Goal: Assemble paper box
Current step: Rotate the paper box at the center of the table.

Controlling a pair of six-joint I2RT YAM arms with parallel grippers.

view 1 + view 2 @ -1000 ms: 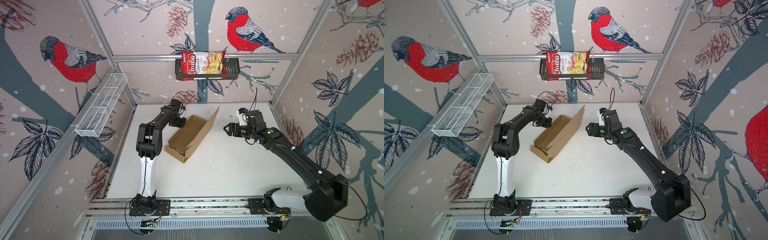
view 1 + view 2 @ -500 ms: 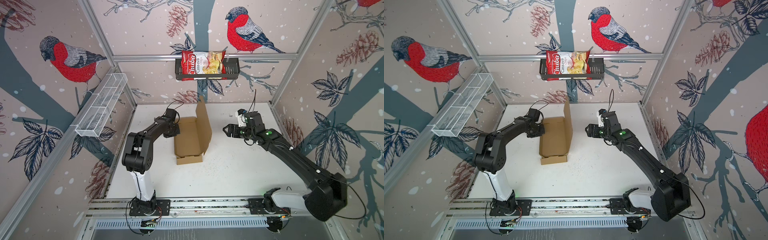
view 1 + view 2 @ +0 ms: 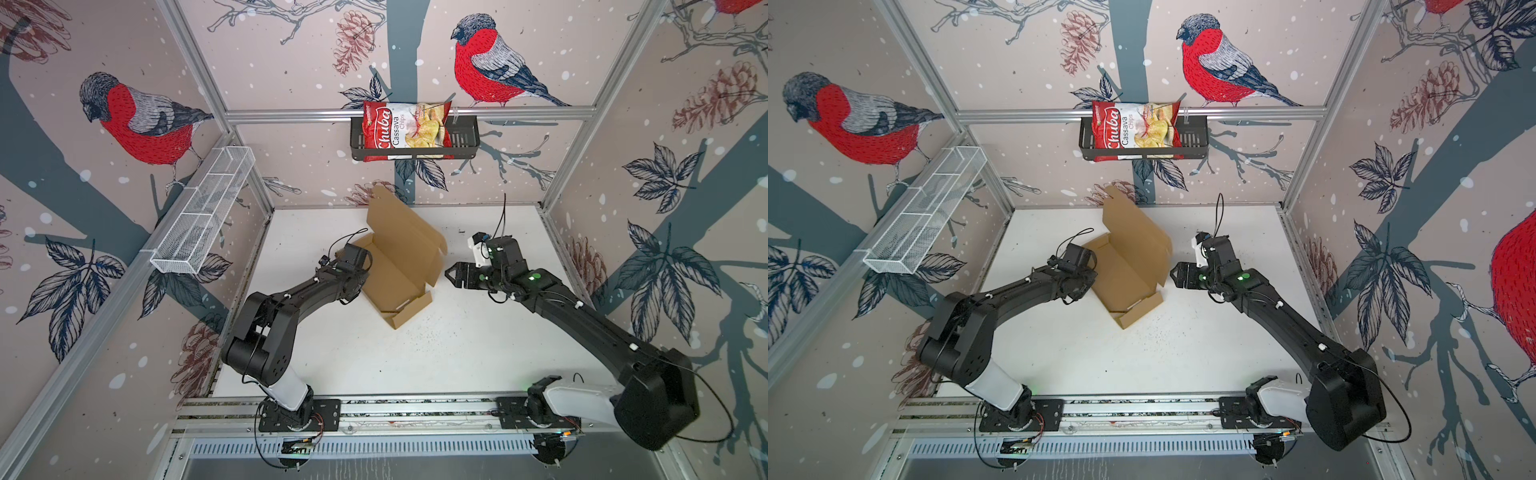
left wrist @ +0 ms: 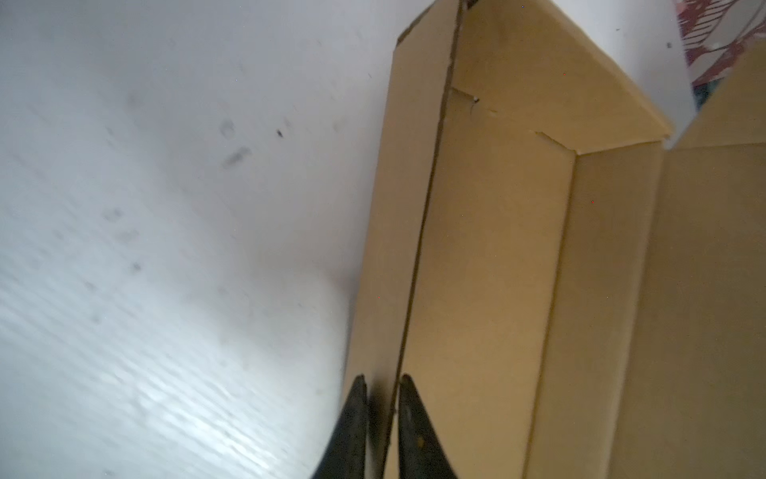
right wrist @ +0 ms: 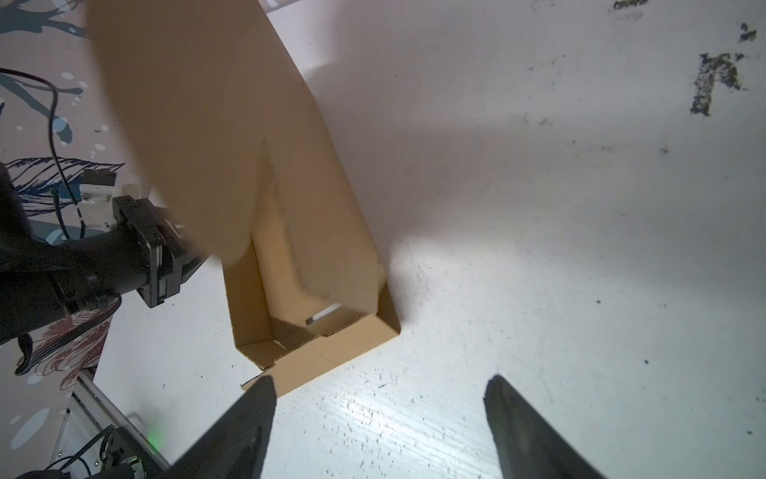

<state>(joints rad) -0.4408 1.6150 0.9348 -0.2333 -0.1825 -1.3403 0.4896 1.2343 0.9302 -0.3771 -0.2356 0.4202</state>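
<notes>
While left gripper (image 4: 382, 377) narrowly straddles the paper box (image 3: 395, 274) wall, right gripper (image 5: 380, 379) gapes beside the lid (image 3: 405, 226).

Plain brown paper box (image 3: 409, 232), speckled white table (image 3: 415, 357) beneath it, red chips bag (image 3: 386, 131) in black basket (image 3: 465, 135) beyond it, bird-patterned walls (image 3: 145, 120)

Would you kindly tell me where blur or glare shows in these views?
Left wrist view: the table is motion-smeared, with glare; the paper box is sharper. Right wrist view: the box's raised lid is blurred, and glare lies on the table by the right gripper.
</notes>
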